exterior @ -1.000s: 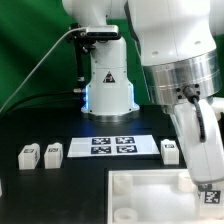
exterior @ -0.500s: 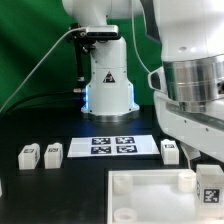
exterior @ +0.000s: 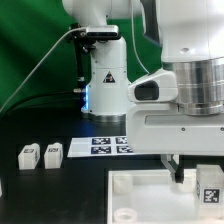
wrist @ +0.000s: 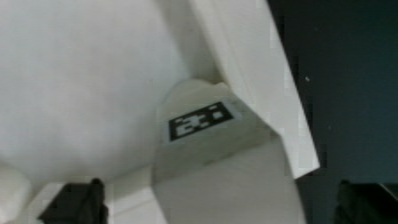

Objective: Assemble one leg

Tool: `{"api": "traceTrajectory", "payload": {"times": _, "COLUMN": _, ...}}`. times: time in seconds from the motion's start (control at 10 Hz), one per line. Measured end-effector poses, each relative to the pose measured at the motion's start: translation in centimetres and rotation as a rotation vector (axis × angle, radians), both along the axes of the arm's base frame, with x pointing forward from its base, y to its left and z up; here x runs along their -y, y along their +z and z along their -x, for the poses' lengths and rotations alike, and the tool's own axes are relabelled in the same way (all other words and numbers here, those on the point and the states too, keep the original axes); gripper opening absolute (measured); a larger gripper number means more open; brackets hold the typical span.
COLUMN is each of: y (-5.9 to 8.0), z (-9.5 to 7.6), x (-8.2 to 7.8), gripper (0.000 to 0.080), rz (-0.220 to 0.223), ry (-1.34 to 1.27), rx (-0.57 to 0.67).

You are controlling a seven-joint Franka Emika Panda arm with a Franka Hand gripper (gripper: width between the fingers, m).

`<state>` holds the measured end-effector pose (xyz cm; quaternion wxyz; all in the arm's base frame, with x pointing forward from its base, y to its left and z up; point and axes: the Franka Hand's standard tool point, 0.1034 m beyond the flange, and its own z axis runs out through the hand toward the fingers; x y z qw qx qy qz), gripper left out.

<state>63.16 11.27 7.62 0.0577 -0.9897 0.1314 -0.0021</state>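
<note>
- Since the earlier frame the arm's wrist is turning, now covering the leg that was lying beside the marker board's right end.
- Two legs [exterior: 28, 154] [exterior: 52, 152] are resting on the black tabletop [exterior: 40, 185] at the exterior view's left, well apart from the end effector.
- The marker board [exterior: 108, 147] is lying between them and the arm.
- The white tray piece [exterior: 150, 193] is sitting at the front.
- A tagged leg [exterior: 209, 185] [wrist: 217, 150] is standing at its right corner, directly under the end effector [exterior: 197, 168] [wrist: 231, 195]; the fingers are open, not pinching it.
</note>
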Motion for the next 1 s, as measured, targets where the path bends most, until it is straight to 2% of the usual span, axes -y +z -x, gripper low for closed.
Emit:
{"api": "traceTrajectory", "payload": {"times": 0.1, "y": -0.09, "z": -0.04, "x": -0.04, "gripper": 0.0649, "rz": 0.007, "ry": 0.112, "rx": 0.022}}
{"api": "traceTrajectory", "payload": {"times": 0.3, "y": -0.21, "z": -0.04, "x": 0.05, "gripper": 0.0627, "rz": 0.008, "ry": 0.094, "rx": 0.028}}
{"api": "traceTrajectory", "payload": {"times": 0.4, "y": -0.21, "z": -0.04, "x": 0.05, "gripper": 0.0440, "rz": 0.006, "ry": 0.080, "rx": 0.027}}
{"api": "traceTrajectory", "payload": {"times": 0.5, "y": -0.21, "z": -0.03, "x": -0.02, "gripper": 0.0440, "rz": 0.001, "ry": -0.032, "rx": 0.014}}
{"api": "traceTrajectory", "payload": {"times": 0.6, "y": -0.25, "z": -0.01, "x": 0.23, "gripper": 0.0293, "rz": 0.002, "ry": -0.128, "rx": 0.003}}
{"api": "traceTrajectory", "payload": {"times": 0.9, "y": -0.29, "z": -0.04, "x": 0.62, "gripper": 0.0294, "rz": -0.011, "ry": -0.445, "rx": -0.034}}
{"api": "traceTrajectory", "payload": {"times": 1.0, "y": -0.33, "z": 0.05, "x": 0.82, "gripper": 0.0294, "rz": -0.029, "ry": -0.660, "rx": -0.068}}
